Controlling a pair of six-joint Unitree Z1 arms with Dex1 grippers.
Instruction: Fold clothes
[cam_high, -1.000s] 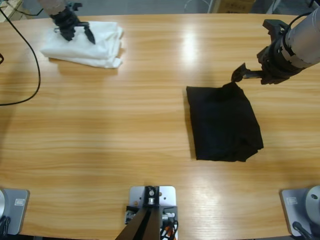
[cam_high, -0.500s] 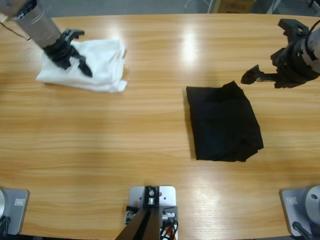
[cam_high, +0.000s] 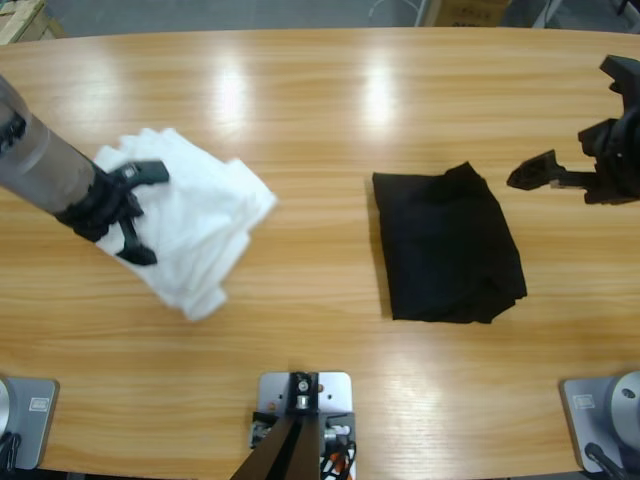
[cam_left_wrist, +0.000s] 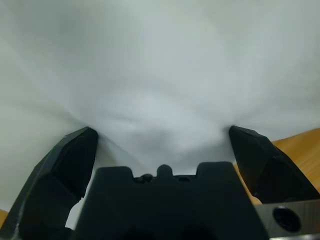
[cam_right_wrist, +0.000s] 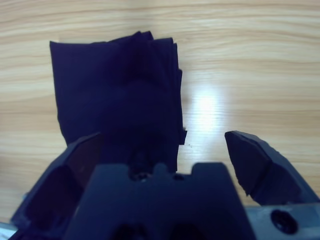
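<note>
Black polo shirt (cam_high: 446, 246) was left folded; right gripper (cam_high: 570, 178) open. White pile (cam_high: 205, 225), pressed by open left gripper (cam_high: 136, 212), could be unravelled.

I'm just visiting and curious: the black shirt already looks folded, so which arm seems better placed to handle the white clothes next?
Probably the left. Its gripper is open and already at the white garment pile; white cloth fills its wrist view. The right gripper, also open, hangs beside the folded black shirt across the table.
</note>
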